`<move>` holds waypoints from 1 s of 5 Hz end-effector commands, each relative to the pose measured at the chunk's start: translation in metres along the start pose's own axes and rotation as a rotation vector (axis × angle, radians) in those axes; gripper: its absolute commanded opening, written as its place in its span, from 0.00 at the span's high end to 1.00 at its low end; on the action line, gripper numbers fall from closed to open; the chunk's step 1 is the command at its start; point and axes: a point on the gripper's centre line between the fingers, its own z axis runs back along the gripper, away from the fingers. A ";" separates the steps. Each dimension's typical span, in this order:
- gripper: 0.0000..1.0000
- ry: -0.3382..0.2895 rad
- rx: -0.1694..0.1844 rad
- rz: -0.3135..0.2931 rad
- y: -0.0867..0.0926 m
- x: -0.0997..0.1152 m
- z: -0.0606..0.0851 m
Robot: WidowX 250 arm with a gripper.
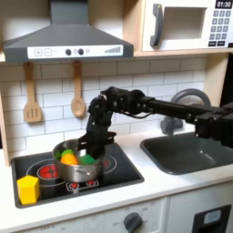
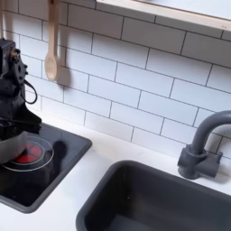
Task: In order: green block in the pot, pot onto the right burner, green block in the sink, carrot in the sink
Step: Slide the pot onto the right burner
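Note:
In the first exterior view the steel pot (image 1: 65,148) stands on the stovetop between the two red burners. Inside it lie the orange carrot (image 1: 68,159) on the first exterior view's left and the green block (image 1: 87,160) on the first exterior view's right. My gripper (image 1: 89,146) reaches down from the right to the pot's right side, just above the green block. Its fingers are dark and blurred against the arm, so their spacing is unclear. The dark grey sink (image 1: 187,157) is set in the white counter at the right. The second exterior view has the pot's rim (image 2: 9,144) at its left edge under my arm (image 2: 11,77).
A yellow block (image 1: 28,188) sits on the stove's front left corner. A wooden spatula (image 1: 32,96) and spoon (image 1: 78,91) hang on the tiled wall. The curved faucet (image 2: 203,144) stands behind the sink (image 2: 153,203). A red burner (image 2: 32,153) lies beside the pot.

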 end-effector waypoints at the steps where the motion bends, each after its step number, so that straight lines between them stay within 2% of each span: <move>1: 1.00 0.009 -0.018 -0.021 -0.013 -0.005 0.000; 5: 1.00 0.018 -0.075 -0.054 -0.041 -0.014 0.007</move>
